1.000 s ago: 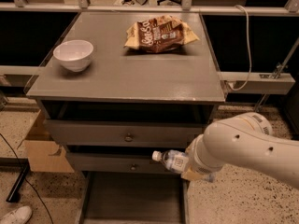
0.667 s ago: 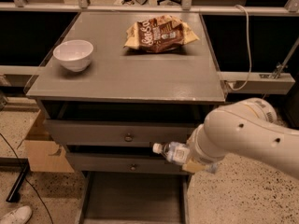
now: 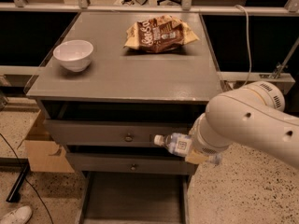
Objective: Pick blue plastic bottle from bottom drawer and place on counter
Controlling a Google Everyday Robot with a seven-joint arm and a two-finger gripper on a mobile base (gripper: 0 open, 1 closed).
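Grey bench (image 3: 140, 78) filling centre, carrying bowl (image 3: 73, 55) upper left, snack bag (image 3: 161, 33) top centre. Gripper (image 3: 194, 152) sitting lower right, half hidden by arm (image 3: 252, 120), fingers (image 3: 196, 158) pinching blue plastic bottle (image 3: 177, 143) sideways before upper drawers (image 3: 93, 133), above open bottom drawer (image 3: 135, 199), probably clearing drawer fronts before raising onto bench.

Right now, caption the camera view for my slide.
Gripper holds blue plastic bottle before the upper drawers, below the counter.
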